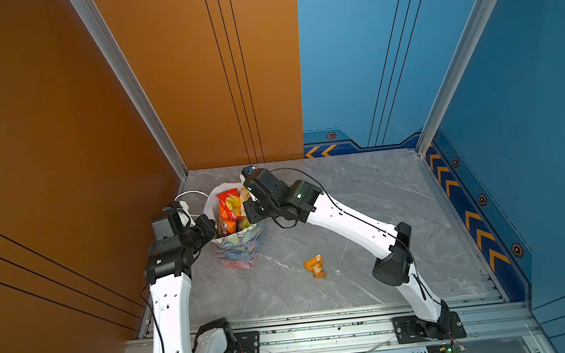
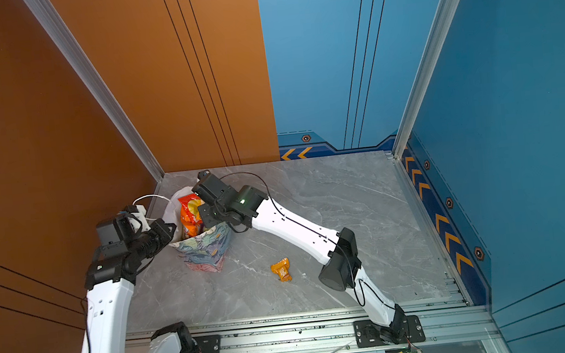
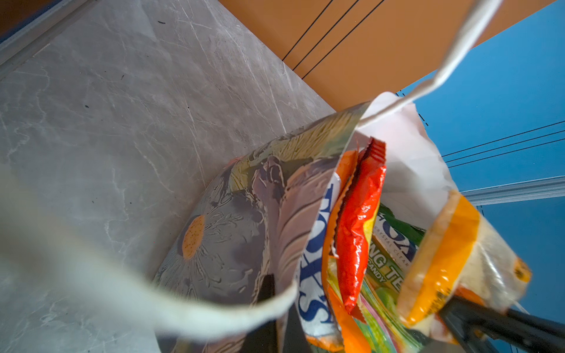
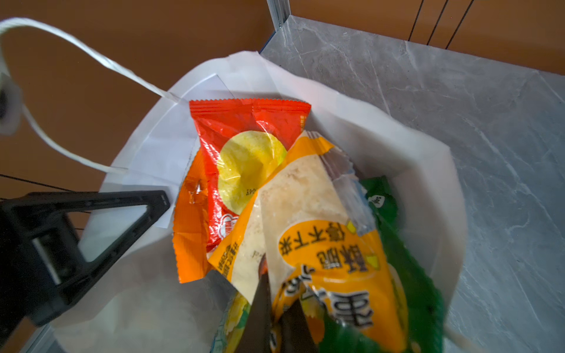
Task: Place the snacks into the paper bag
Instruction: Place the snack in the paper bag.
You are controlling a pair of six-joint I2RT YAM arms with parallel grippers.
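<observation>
The floral paper bag (image 1: 242,246) (image 2: 207,251) stands at the back left of the table, full of snacks. A red packet (image 4: 244,128) (image 3: 360,214) and an orange one (image 4: 406,259) stick up out of its mouth. My left gripper (image 3: 279,305) (image 1: 210,226) is shut on the bag's near rim, one finger outside and one inside. My right gripper (image 4: 275,308) is shut on an orange-and-clear packet (image 4: 321,244) (image 3: 443,259) held in the bag's mouth. A small orange packet (image 1: 314,267) (image 2: 281,270) lies on the table, to the right of the bag.
The bag's white cord handle (image 1: 191,194) (image 4: 76,49) loops toward the orange left wall (image 1: 59,153). The grey marble table (image 1: 365,211) is walled on three sides. An aluminium rail (image 1: 324,336) runs along the front edge.
</observation>
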